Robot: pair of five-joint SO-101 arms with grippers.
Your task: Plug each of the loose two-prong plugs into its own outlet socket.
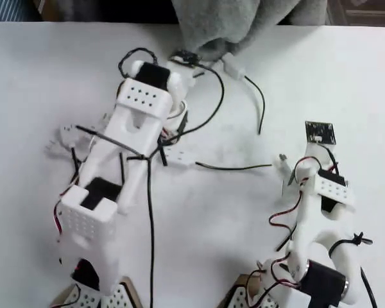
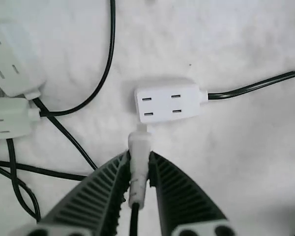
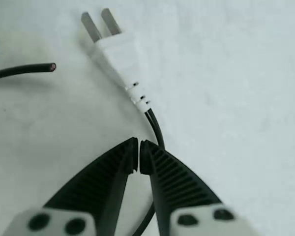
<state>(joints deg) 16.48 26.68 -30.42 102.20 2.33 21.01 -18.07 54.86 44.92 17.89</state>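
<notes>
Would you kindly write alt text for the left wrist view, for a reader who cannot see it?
The left gripper clamps a white plug between black ribbed fingers, the plug's tip meeting the side of a white four-slot outlet block, from which a black cord runs away. Two more white outlet blocks with black cords lie off to one side.

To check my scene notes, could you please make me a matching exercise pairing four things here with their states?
1 left gripper
2 right gripper
3 outlet block
4 loose plug

A prongs bare, lying on table
B shut on a white plug
C four empty slots showing
D shut, cable beneath it

Pairs: 1-B, 2-D, 3-C, 4-A.
</notes>
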